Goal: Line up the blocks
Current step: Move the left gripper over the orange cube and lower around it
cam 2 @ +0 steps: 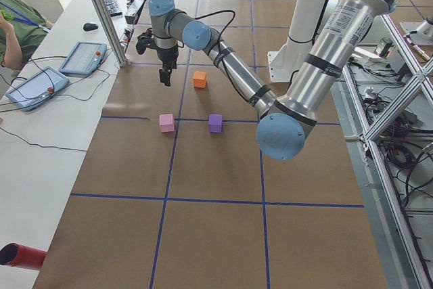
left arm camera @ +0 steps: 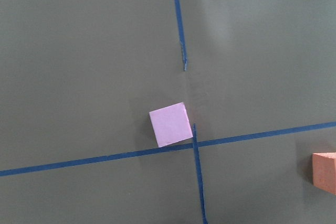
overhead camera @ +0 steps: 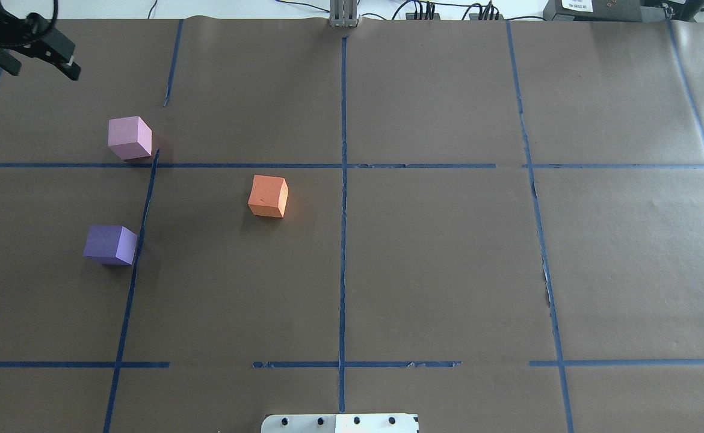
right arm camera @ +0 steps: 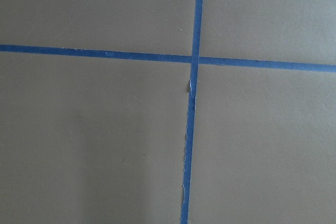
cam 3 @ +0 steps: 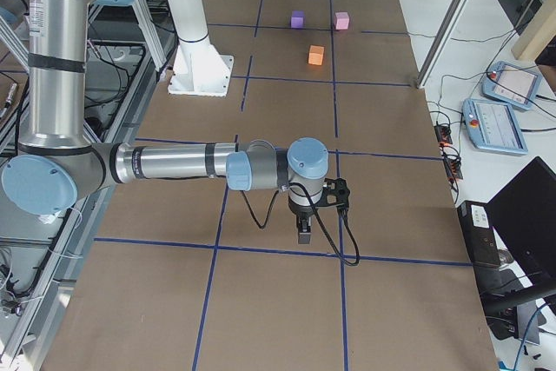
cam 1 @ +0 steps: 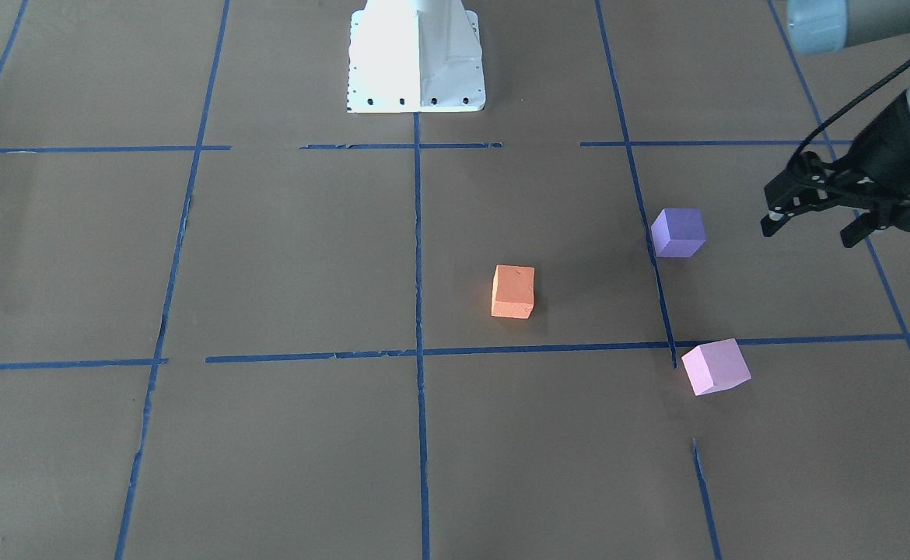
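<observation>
Three foam cubes sit apart on the brown paper, in a loose triangle. The orange block (overhead camera: 268, 196) is nearest the table's middle. The dark purple block (overhead camera: 110, 245) is to its left, nearer the robot. The pale pink block (overhead camera: 129, 138) is farther back, at a tape crossing. My left gripper (overhead camera: 39, 69) hangs open and empty above the table, beyond and left of the pink block, touching nothing. The left wrist view shows the pink block (left arm camera: 170, 125) below it and the orange block's edge (left arm camera: 325, 171). My right gripper (cam 3: 302, 232) shows only in the exterior right view, far from the blocks; I cannot tell if it is open.
Blue tape lines (overhead camera: 343, 240) divide the paper into a grid. The robot's white base (cam 1: 416, 54) stands at the table's near edge. A side bench with tablets (cam 2: 81, 57), a seated person (cam 2: 13, 25) and an aluminium post (cam 2: 101, 11) lie beyond the far edge.
</observation>
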